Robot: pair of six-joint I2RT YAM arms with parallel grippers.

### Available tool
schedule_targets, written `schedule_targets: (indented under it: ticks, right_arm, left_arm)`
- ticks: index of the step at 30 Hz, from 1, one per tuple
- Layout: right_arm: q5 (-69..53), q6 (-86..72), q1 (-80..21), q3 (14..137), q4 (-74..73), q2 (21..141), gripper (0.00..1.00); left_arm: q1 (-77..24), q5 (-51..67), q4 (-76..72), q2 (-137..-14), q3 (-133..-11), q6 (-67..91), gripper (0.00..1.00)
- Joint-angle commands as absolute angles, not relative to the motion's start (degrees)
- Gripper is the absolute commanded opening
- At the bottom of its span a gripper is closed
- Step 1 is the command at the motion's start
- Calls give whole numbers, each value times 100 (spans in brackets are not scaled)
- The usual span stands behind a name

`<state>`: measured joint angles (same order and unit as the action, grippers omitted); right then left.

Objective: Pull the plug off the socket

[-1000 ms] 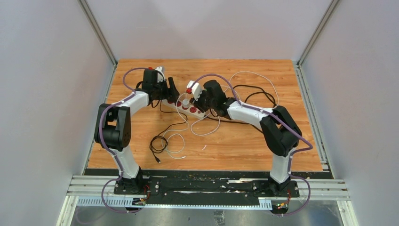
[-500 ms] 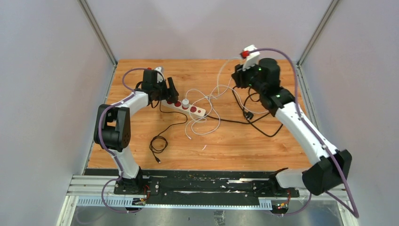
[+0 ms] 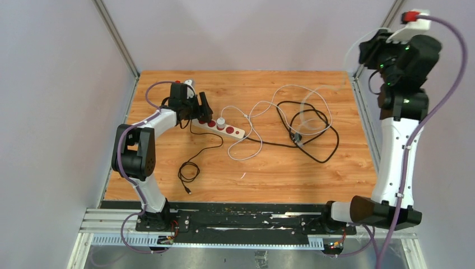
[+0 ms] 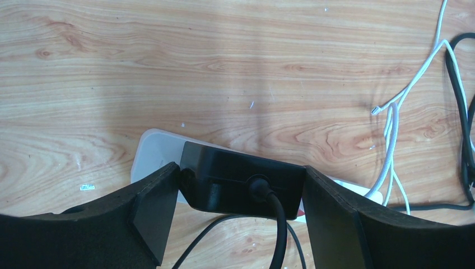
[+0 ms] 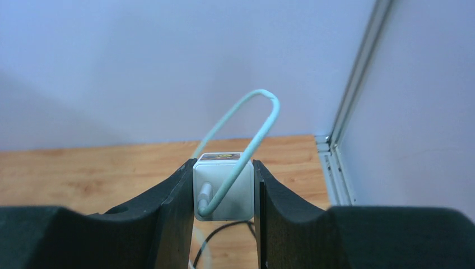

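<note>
Up in the air by the far right corner, the plug (image 5: 232,193) looks already out, pinched tight in the right gripper (image 5: 223,168) with its white cable (image 5: 255,120) looping off the front. It's well apart from the socket (image 3: 234,131), which lies on the table (image 3: 280,168) down to the left, long axis slanting far-left to near-right. The left gripper (image 4: 242,174) sits right on it, jaws clamped either side of a black block (image 4: 235,185) at the strip's far-left end. Pull's done, I'd say.

Socket (image 3: 225,127) on table (image 3: 269,168); left gripper (image 4: 242,185) around adapter (image 4: 224,179) on its left end; plug (image 5: 224,196) in right gripper (image 5: 223,168), far right.
</note>
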<state>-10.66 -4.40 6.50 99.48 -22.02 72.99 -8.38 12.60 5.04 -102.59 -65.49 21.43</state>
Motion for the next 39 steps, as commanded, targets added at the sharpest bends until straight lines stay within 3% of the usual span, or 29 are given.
schedule_targets:
  ticks: [1,6,16,31,39]
  right_arm:
    - [-2333,-1231,1638,10919,-2643,7844,0]
    - [-3035,-1346,1922,11356,-2646,8437,0]
    - [-3178,-1274,1925,11431,-2611,9274,0]
    - [-3406,-1658,914,13649,-2423,10518,0]
    - [-3168,-1644,712,13214,-1852,10665,0]
  left_arm:
    - [-703,685,1796,-10477,-6151,2074,79]
    - [-703,678,1795,-10485,-6159,2080,79]
    - [-703,587,1842,-10552,-6180,2059,79]
    - [-703,570,1859,-10623,-6238,2074,79]
    - [-703,596,1827,-10563,-6149,2074,79]
